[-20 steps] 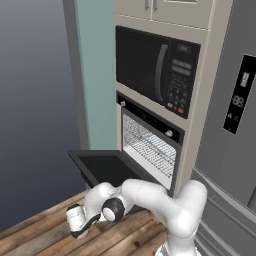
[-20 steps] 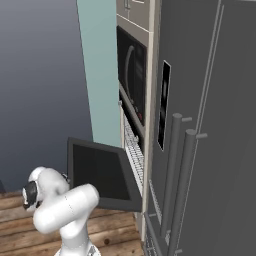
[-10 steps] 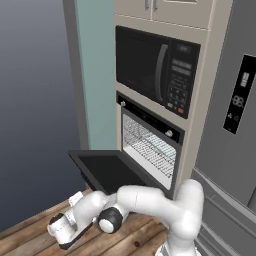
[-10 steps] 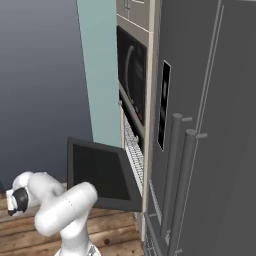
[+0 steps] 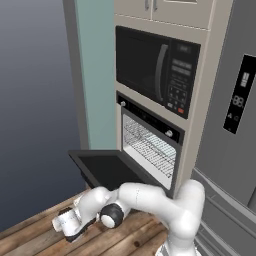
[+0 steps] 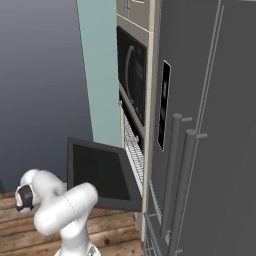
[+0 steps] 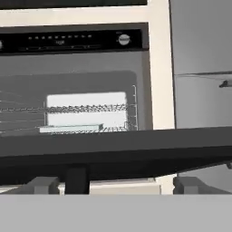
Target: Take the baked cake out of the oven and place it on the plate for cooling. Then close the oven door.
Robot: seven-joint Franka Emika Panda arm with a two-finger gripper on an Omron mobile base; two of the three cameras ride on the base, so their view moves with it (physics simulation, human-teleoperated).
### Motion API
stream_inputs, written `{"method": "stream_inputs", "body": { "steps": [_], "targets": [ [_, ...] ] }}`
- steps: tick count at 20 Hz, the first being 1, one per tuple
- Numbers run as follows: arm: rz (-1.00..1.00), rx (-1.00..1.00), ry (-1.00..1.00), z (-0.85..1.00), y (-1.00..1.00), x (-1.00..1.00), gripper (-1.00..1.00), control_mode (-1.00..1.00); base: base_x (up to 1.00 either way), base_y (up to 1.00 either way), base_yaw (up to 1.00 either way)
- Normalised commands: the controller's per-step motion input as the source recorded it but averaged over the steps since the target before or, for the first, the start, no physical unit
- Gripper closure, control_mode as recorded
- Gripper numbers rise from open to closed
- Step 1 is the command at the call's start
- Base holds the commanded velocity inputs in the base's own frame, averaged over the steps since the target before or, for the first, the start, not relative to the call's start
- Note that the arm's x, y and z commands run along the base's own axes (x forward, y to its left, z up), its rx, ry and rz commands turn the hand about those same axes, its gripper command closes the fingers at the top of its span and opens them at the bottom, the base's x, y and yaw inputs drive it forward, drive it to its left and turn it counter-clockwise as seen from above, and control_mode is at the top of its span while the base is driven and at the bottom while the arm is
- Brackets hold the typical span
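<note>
The oven [image 5: 150,145] stands open, its wire racks [image 7: 86,108] bare apart from a pale flat strip [image 7: 70,129] low on a rack; I cannot make out a cake. The oven door [image 5: 112,170] hangs dropped down flat, and its dark front edge [image 7: 113,147] crosses the hand view. My gripper [image 5: 75,230] is low over the wooden floor, in front of and below the door, facing the oven. It is open, and its fingertips [image 7: 43,185] stand wide apart with nothing between them. The hand is at the left of the right base view, gripper [image 6: 22,197]. The plate is out of view.
A black microwave [image 5: 155,70] sits above the oven. The grey fridge [image 6: 200,125] fills the right side, its tall handles [image 6: 175,170] close to the door [image 6: 100,172]. A teal wall panel [image 5: 95,75] stands left of the oven.
The arm has swung the hand left and a little lower, away from the door's front edge. The oven and its door have not moved, and the gripper has stayed open.
</note>
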Motion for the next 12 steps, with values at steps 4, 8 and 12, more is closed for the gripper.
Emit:
{"method": "stream_inputs", "body": {
  "steps": [4, 8, 12],
  "targets": [
    [-0.18, 0.00, 0.47, -1.00, 0.33, 0.59, -1.00, -1.00, 0.00, 0.00, 0.00],
    [-0.20, 0.00, 0.50, -1.00, 0.43, 0.69, -1.00, -1.00, 0.00, 0.00, 0.00],
    [-0.19, -0.01, 0.34, -0.58, 0.17, 0.93, -1.00, -1.00, 0.00, 0.00, 0.00]
  ]
}}
